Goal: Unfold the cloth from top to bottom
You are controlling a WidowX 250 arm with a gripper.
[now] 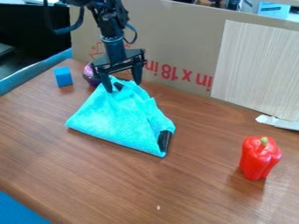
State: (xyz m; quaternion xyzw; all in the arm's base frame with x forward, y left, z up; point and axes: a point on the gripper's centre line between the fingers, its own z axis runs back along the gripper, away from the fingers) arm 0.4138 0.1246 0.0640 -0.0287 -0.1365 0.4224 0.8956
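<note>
My black gripper point(123, 85) hangs at the upper left of the camera view, open, its two fingertips spread at the top end of the cloth. The turquoise cloth point(119, 118) lies folded in a rough triangle on the brown table, its narrow end at the top under the gripper and its wide edge toward the front. A small dark patch shows on the cloth between the fingers, and a larger black patch is at its lower right corner. Whether the fingertips touch the cloth is hard to tell.
A blue cube point(64, 76) sits left of the gripper, and a purple round object point(90, 75) is partly hidden behind it. A red pepper point(259, 158) stands at the right. Along the table's back runs a cardboard wall point(181, 41).
</note>
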